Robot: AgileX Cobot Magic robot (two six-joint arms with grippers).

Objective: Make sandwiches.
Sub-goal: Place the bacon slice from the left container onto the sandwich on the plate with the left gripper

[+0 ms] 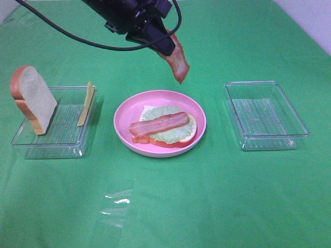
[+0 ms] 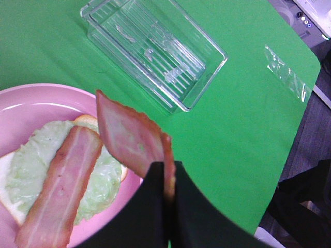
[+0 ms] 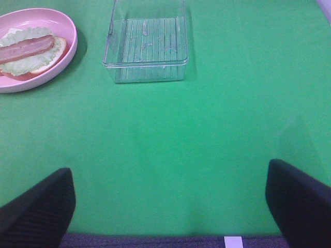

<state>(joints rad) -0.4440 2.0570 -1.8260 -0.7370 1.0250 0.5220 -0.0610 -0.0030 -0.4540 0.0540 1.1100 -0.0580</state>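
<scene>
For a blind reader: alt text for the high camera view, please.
Black fingers hold a bacon strip above a pink plate of bread, lettuce and bacon. Clear trays flank it; the left tray holds a bread slice and cheese.

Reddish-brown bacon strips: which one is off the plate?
The strip hanging from the left gripper; the other lies on pale green lettuce on the round pink plate.

Exterior high: raised at the counter's (image 1: pixel 217 206) near edge, tilted down toward the far edge; wide, whole layout. Left wrist: close above plate (image 2: pixel 31 98), facing down and toward right tray (image 2: pixel 155 51). Right wrist: low, farther back, looking across counter. Plate and right tray appear in all three.
</scene>
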